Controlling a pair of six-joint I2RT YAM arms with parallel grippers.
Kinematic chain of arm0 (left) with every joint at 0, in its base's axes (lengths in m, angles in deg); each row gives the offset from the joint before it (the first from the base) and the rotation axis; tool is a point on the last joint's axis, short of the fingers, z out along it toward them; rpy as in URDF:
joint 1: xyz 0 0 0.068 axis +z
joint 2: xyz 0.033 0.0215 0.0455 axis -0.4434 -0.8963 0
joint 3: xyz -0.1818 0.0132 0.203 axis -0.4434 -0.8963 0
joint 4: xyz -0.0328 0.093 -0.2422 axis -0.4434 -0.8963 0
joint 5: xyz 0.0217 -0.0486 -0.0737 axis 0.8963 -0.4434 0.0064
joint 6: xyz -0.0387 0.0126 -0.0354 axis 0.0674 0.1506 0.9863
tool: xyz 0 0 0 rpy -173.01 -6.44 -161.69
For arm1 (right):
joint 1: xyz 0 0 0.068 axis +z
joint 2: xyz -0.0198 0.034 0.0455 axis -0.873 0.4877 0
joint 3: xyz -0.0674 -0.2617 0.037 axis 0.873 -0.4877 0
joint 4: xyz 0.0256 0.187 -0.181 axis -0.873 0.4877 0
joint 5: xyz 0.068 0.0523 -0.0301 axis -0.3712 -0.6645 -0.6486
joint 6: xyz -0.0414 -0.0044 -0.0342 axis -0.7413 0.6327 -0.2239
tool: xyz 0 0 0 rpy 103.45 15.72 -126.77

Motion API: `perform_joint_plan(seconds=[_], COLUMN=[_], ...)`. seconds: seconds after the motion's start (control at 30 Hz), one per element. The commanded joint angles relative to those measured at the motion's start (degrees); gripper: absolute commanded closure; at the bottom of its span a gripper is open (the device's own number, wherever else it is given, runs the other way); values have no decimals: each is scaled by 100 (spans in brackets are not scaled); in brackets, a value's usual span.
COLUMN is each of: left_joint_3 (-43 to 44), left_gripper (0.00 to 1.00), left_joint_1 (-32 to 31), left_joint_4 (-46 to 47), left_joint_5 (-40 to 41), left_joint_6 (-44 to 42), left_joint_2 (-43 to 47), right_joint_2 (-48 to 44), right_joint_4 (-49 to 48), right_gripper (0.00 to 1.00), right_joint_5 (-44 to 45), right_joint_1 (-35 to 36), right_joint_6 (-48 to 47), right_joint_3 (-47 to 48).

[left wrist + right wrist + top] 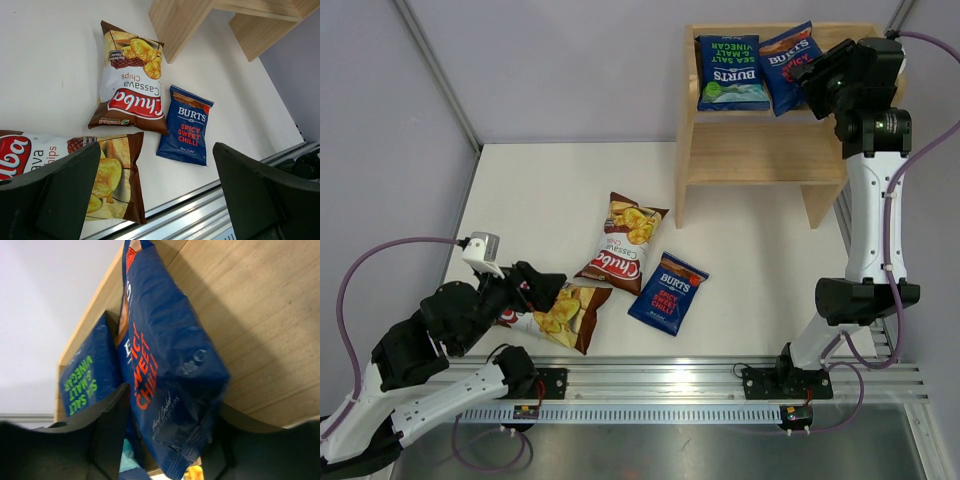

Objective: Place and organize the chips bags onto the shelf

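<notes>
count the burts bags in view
3. A green-lettered bag and a red-lettered bag stand on the shelf; the other red-lettered bag lies on the table. None looks hidden.

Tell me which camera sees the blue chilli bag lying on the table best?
The left wrist view: the blue chilli bag lies close, whole and unblocked, with its red letters easy to read. The top external view shows it whole too, but smaller. The right wrist view does not show it.
</notes>
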Motion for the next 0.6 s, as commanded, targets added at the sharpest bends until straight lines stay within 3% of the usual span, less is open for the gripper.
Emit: perform_joint_plan(seconds=[0.0,0.1,0.17,0.33,0.57], left_joint_3=[140,140,132,44,-62], left_gripper=[1,1,1,1,1], left_joint_1=[7,7,7,16,7], left_joint_4=[99,108,126,266,354], left_joint_5=[-181,-233,-269,-392,-497], left_joint_6=[-129,-164,-155,-199,-217], left_joint_2=[1,-52,-96,-193,-316], right_joint_2=[258,408,496,461,250], right_joint_4=[580,923,1185,1407,1117], right_gripper=[39,38,30,22,32], right_joint_5=[59,207,287,480,550], right_joint_1=[38,38,38,38,38], right_joint_6=[-730,-1082,-1424,-2013,-2348], right_joint_3=[589,958,1264,1363,1108])
